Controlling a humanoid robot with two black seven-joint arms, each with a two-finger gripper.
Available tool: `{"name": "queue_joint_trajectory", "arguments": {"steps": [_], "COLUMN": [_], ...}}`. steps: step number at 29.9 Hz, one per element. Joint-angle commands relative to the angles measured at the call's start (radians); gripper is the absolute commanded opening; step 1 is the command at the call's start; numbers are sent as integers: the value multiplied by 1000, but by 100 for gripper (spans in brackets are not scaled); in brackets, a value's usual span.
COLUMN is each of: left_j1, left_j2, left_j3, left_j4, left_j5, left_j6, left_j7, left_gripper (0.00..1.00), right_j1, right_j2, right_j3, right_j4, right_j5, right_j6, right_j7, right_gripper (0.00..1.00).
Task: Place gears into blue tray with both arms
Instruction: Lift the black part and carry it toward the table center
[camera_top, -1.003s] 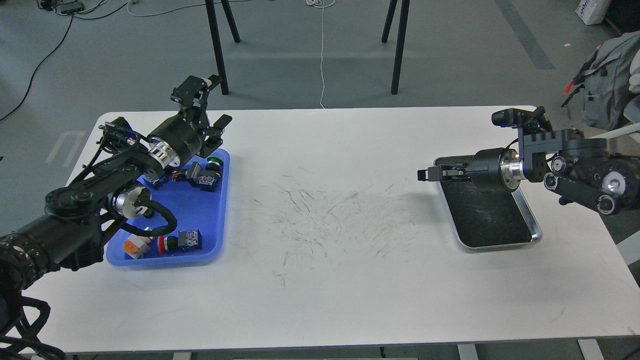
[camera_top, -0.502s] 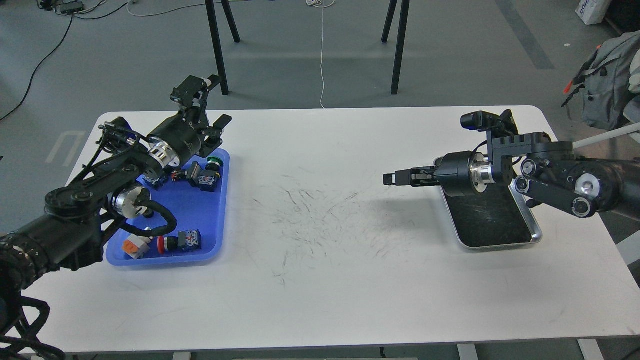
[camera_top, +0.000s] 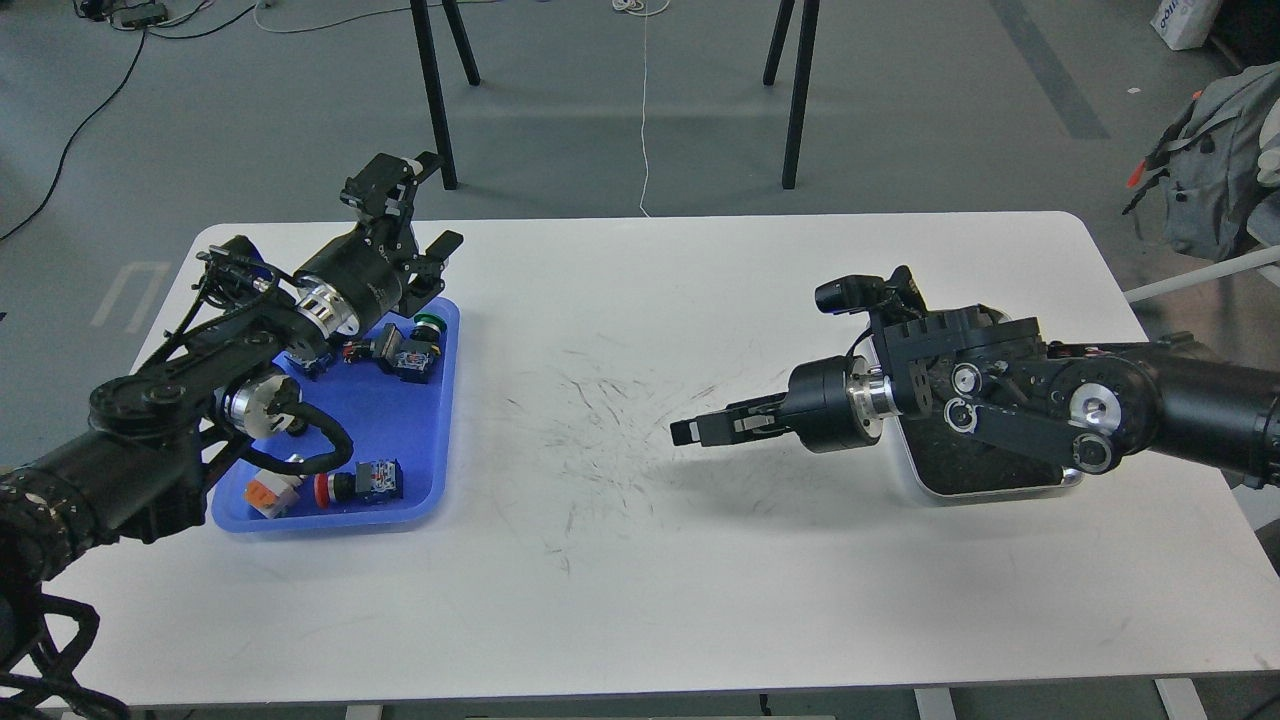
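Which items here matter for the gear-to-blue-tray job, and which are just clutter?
Job:
blue tray
left gripper, over the tray's far end
right gripper, above mid-table
No gear can be made out.

Lying about:
push-button switches in the blue tray
silver tray, partly hidden by the right arm
backpack on the floor

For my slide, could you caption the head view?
Right claw over the table's middle; left claw above blue tray.

Left pincer (camera_top: 432, 262) raised at far left, fingers apart. Right pincer (camera_top: 700, 430) stretched toward centre, pointing left, fingers together.
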Motion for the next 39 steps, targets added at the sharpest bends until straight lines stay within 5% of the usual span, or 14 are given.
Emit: {"name": "queue_joint_trajectory", "arguments": {"steps": [1, 39], "left_j1": [-4, -3], "left_j2": [1, 24], "left_j3": [0, 0], "left_j4": [1, 2], "left_j5": [0, 28], "left_j6": [0, 0], "left_j7": [0, 0], "left_gripper": [100, 100], "right_j1": [6, 6], "right_j2": [43, 352], "right_j3": [-14, -204], "right_j4": [3, -213], "right_j5": [-26, -224], "right_j6": [-1, -208], "right_j7": [0, 0], "right_gripper": [12, 12]}}
